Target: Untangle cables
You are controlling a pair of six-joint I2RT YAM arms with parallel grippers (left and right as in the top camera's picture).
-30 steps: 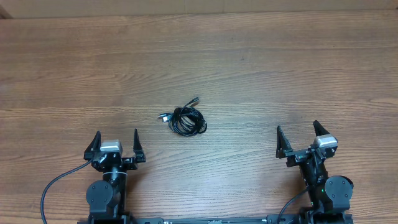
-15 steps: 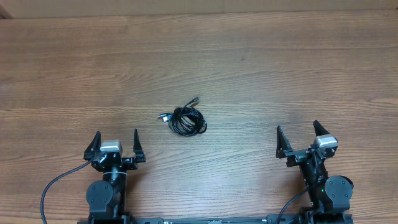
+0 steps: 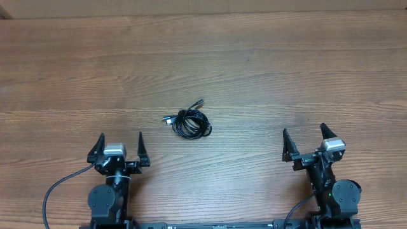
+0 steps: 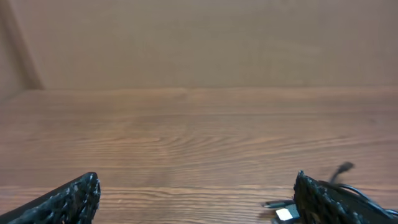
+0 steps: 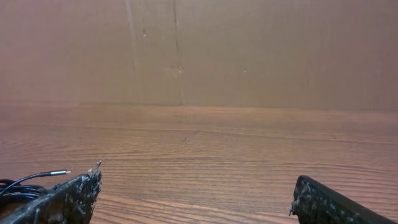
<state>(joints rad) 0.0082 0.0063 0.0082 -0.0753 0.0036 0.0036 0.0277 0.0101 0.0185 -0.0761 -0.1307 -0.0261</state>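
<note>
Black cables (image 3: 188,122) lie in one tight knotted coil on the wood-grain table (image 3: 286,63). The coil sits about midway between the left and right edges and nearer the robot's edge than the far one. Three loose ends stick out of the coil. Two end in plugs pointing toward the left edge. The other ends in a slim plug (image 3: 201,100) angled toward the far right corner.

Left gripper (image 3: 120,135): by the near edge, left of the coil, jaws spread wide, nothing between them. Its wrist view catches part of the coil and plugs at lower right, just past the right finger (image 4: 317,199), not touching.

Right gripper (image 3: 303,128): by the near edge toward the right corner, well apart from the coil, jaws spread wide, empty. Its wrist view shows a cable loop and the slim plug tip at lower left, beyond the left finger (image 5: 62,199).

Both grippers point toward the far edge. A plain brown wall (image 5: 249,50) rises behind the table's far edge. A thick black wire (image 3: 54,191) loops out from the base of the left arm.
</note>
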